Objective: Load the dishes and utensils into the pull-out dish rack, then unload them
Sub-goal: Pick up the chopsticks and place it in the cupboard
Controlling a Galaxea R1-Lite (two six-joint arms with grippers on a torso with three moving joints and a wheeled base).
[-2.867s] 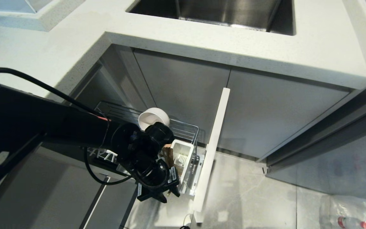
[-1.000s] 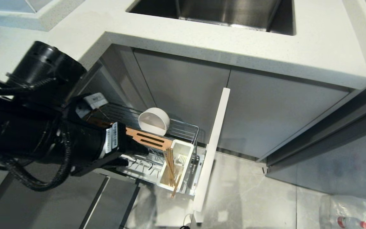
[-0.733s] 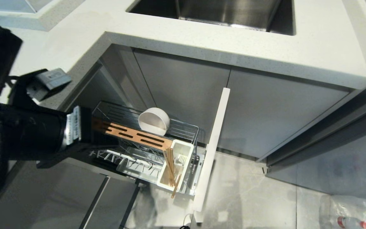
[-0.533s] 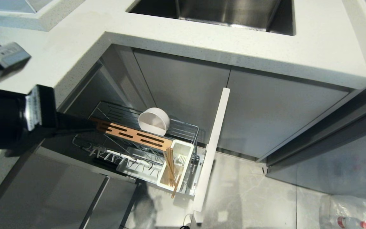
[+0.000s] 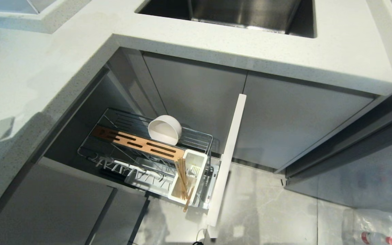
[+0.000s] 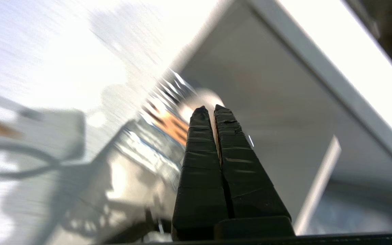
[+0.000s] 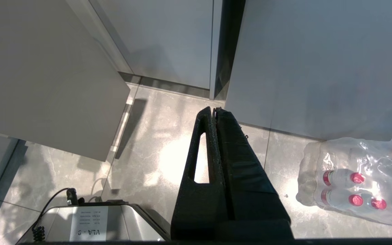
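Dish rack (image 5: pixel 168 160) beside drawer front (image 5: pixel 226 160)

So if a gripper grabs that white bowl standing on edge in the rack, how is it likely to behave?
The bowl stands on its rim against the rack wires, so a sideways nudge could probably roll or tip it. It looks thin and plastic, likely light and rigid. Its smooth matte wall may slip in a narrow pinch, so gripping over the rim seems safer.

Pull-out dish rack (image 5: pixel 201 136): chrome wire basket, drawn out from the cabinet, brown slotted wooden strip along it; cream-white bowl (image 5: pixel 164 129): on edge in the rear wires; wooden chopsticks (image 5: pixel 183 183): standing tilted in the white cutlery box (image 5: pixel 196 159).
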